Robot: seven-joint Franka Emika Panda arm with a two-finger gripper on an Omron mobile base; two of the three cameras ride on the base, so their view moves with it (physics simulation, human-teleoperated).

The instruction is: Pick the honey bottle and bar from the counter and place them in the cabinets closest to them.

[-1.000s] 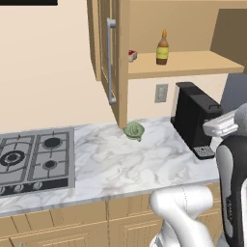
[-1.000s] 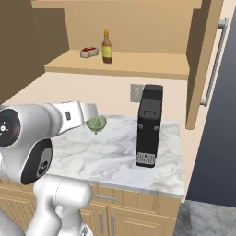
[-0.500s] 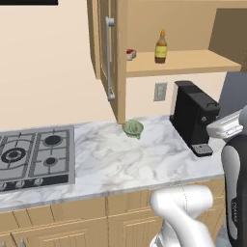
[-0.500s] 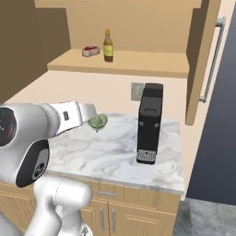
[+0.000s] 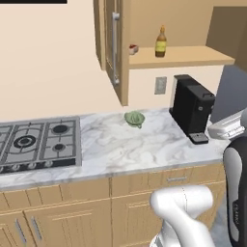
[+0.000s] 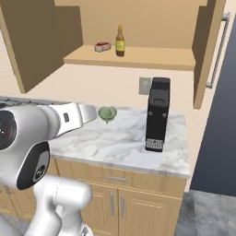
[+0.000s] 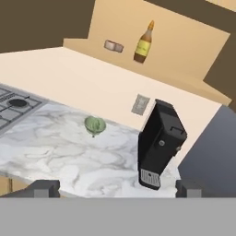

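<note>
Hand view showed honey bottle (image 7: pixel 144 42) upright on cabinet shelf (image 7: pixel 193 78), above and left of black coffee machine (image 7: pixel 159 144). Bar (image 7: pixel 113 46) lay just beside bottle, farther from the machine. Green lump (image 7: pixel 94 125) sat on desk (image 7: pixel 60 156) left of the machine. Hand (image 7: pixel 115 188) spread wide, empty, well short of the machine. Both items looked shelved; judged placing done, next move only to keep clear.

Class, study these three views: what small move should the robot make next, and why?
Probably none beyond drawing the arm back. The honey bottle stands upright on the open cabinet shelf with the bar beside it, and the claw is open and holds nothing. The counter carries neither item.
</note>
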